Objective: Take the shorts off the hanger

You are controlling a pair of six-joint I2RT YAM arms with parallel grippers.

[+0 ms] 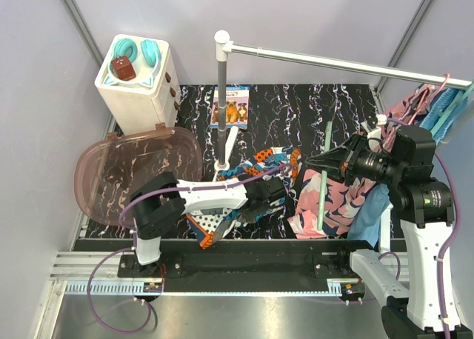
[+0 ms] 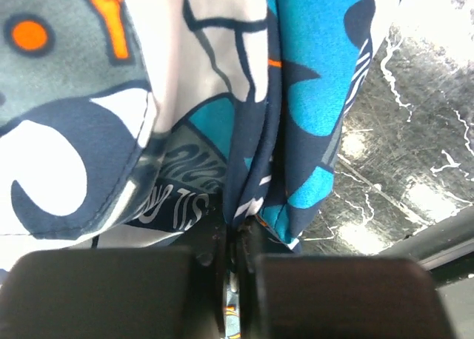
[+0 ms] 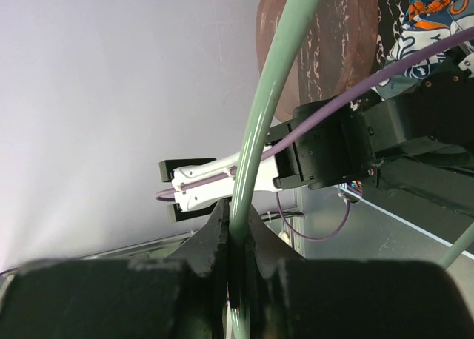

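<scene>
The orange, blue and white patterned shorts (image 1: 261, 166) lie bunched on the black marbled table. My left gripper (image 1: 272, 192) is shut on a fold of them; in the left wrist view the cloth (image 2: 222, 95) fills the left and middle of the frame and is pinched between the closed jaws of the gripper (image 2: 238, 232). My right gripper (image 1: 317, 161) is shut on a pale green hanger (image 1: 324, 183), whose bar (image 3: 261, 124) runs up from the closed jaws of the gripper (image 3: 237, 232). The pink printed shorts (image 1: 337, 198) lie below that hanger, with the light blue shorts (image 1: 372, 215) beside them.
A grey rack pole (image 1: 221, 95) and its rail (image 1: 333, 64) span the back. More hangers and pink cloth (image 1: 437, 102) hang at the rail's right end. A white cabinet (image 1: 137, 84), a pink translucent lid (image 1: 129, 172) and a bear booklet (image 1: 229, 108) stand to the left.
</scene>
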